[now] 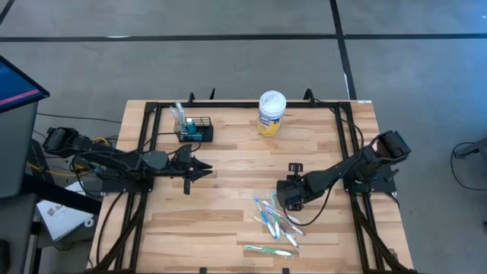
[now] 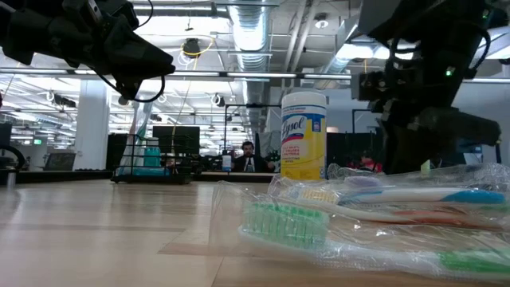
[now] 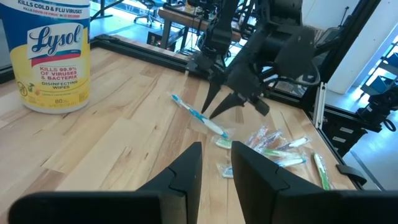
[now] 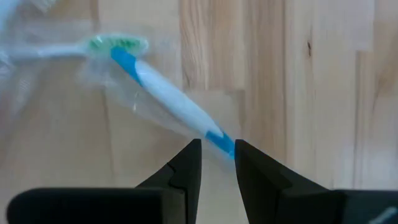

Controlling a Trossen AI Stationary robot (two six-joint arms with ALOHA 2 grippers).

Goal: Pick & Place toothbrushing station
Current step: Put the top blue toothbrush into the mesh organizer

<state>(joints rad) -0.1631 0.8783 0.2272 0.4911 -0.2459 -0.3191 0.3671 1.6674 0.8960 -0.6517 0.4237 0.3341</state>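
The toothbrushing station, a small black wire basket (image 1: pixel 195 131), stands at the table's far left with toothbrushes upright in it. A heap of wrapped toothbrushes (image 1: pixel 275 221) lies at the near right. My right gripper (image 4: pixel 217 146) points steeply down over the heap's far edge and is part open above a blue-and-white toothbrush (image 3: pixel 196 114). My left gripper (image 3: pixel 216 163) hovers level at the left-middle, pointing toward the right arm. Its fingers stand a narrow gap apart with nothing between them. My right gripper hovers over the blue-and-white toothbrush near its blue end (image 4: pixel 219 138), its two fingertips apart. The fingers come from above, slanting down, and stand over the handle. The toothbrush, in clear wrap, runs slanting away from the fingers.
A white-lidded, yellow-labelled wipes tub (image 1: pixel 272 113) stands at the far middle. One green toothbrush (image 1: pixel 268 250) lies apart near the front edge. Bare wood lies between the basket and the heap. A black frame rail (image 1: pixel 243 105) runs along the far edge.
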